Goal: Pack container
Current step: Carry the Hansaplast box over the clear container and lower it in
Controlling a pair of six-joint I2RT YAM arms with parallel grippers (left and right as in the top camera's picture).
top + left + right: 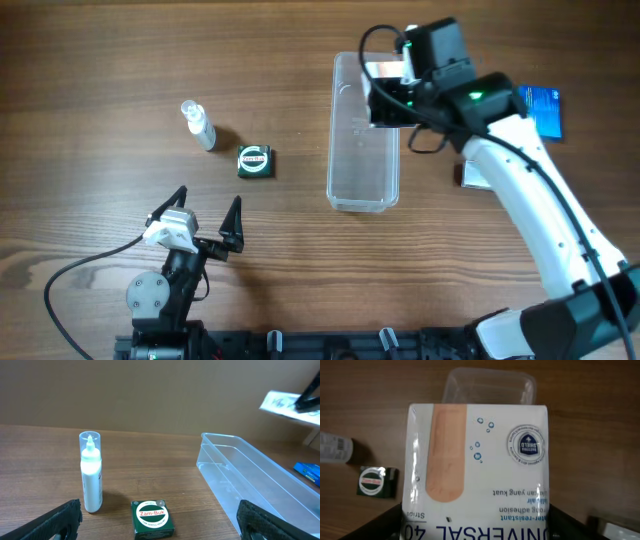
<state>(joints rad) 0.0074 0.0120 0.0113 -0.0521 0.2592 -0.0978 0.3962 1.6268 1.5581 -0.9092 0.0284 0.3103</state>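
The right arm stretches far forward with its wrist tipped down, its gripper (390, 97) clamped on a plaster box (480, 460). The container (362, 165) lies on the counter just beneath it. The left arm sits folded low, its gripper (211, 193) spread wide, holding nothing.

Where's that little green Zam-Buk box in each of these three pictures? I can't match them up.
Overhead: the green box lies left of centre, between the spray bottle and the container.
Left wrist: bottom centre, label facing up.
Right wrist: lower left.
Shared landmark: the clear container, right of the box overhead and in the left wrist view, top centre in the right wrist view.
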